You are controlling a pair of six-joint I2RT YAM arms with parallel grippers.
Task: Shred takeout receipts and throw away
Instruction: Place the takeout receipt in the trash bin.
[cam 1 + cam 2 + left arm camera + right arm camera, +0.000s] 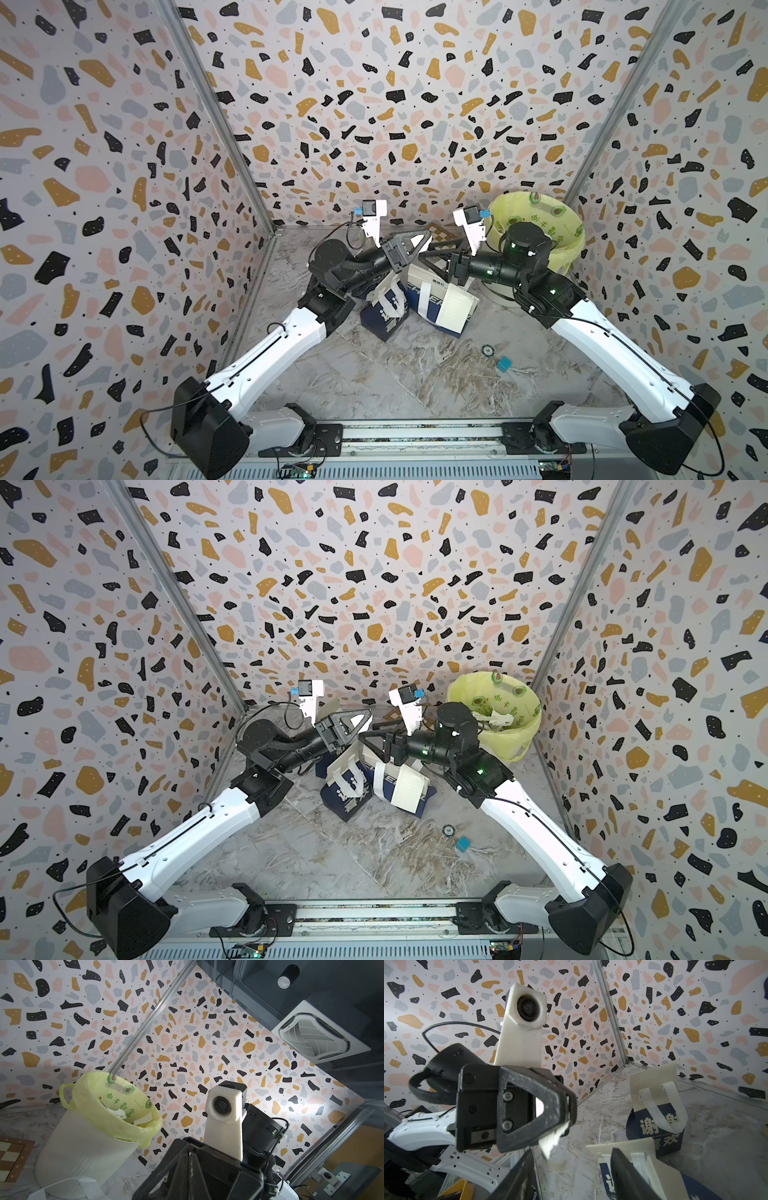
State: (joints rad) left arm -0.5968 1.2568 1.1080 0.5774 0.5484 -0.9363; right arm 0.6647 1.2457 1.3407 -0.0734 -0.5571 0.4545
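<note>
Pinching torn receipt scrap, left gripper clamped; rest hidden btwn jaws; right gripper spread open.

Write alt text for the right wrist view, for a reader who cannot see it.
The left gripper, jaws shut, pinches a torn white receipt scrap close to the camera. Beyond it, a navy-and-white paper bag stands on the marble table; the right gripper shows in the foreground, jaws apart.
</note>
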